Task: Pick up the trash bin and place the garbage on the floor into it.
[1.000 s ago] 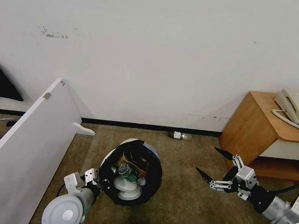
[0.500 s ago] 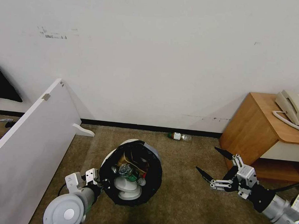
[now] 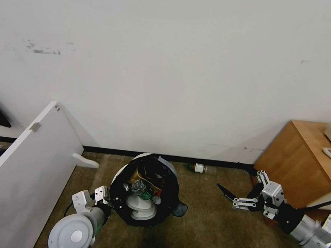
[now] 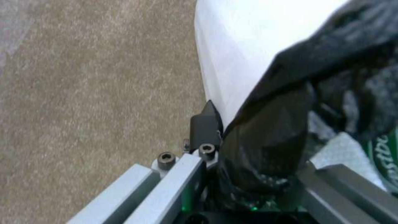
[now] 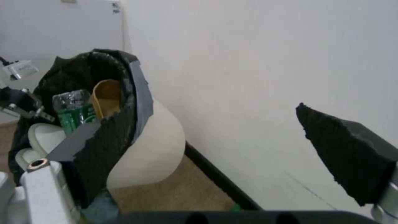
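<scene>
Head view, one moment, contents as recorded. Left gripper (image 3: 112, 203): low at the near left, clamped on the near-left rim of the trash bin (image 3: 145, 189); the left wrist view showed one black fingertip (image 4: 206, 124) against the white outer wall (image 4: 244, 62) and the folded black bag (image 4: 273, 137) pinched between the jaws. Trash bin: round, white, black-lined, tilted with its mouth toward the camera, held above the floor (image 3: 205, 228). Contents of bin: white slippers (image 3: 140, 207) at the near side, a green-labelled bottle (image 3: 140, 188) across the middle, a brown paper bag (image 3: 143, 173) behind it, a scrap of red (image 3: 159, 193) at the right. Right gripper (image 3: 233, 185): near right, above the carpet, well apart from the bin, black-tipped fingers spread wide and holding nothing; the right wrist view showed its two tips (image 5: 348, 155) far apart with the bin (image 5: 153, 146) behind the left-hand one in the distance.

Garbage on the floor: one bottle (image 3: 198, 168) with a white label, lying on its side against the black baseboard (image 3: 109, 151), beyond the bin and to its right; a small dark bluish item (image 3: 180, 209), kind not discernible, touching the bin's near-right side.

Surroundings: white wall (image 3: 175, 66); a white panel (image 3: 28, 162) leaning at the left; a wooden cabinet (image 3: 303, 159) at the right.
</scene>
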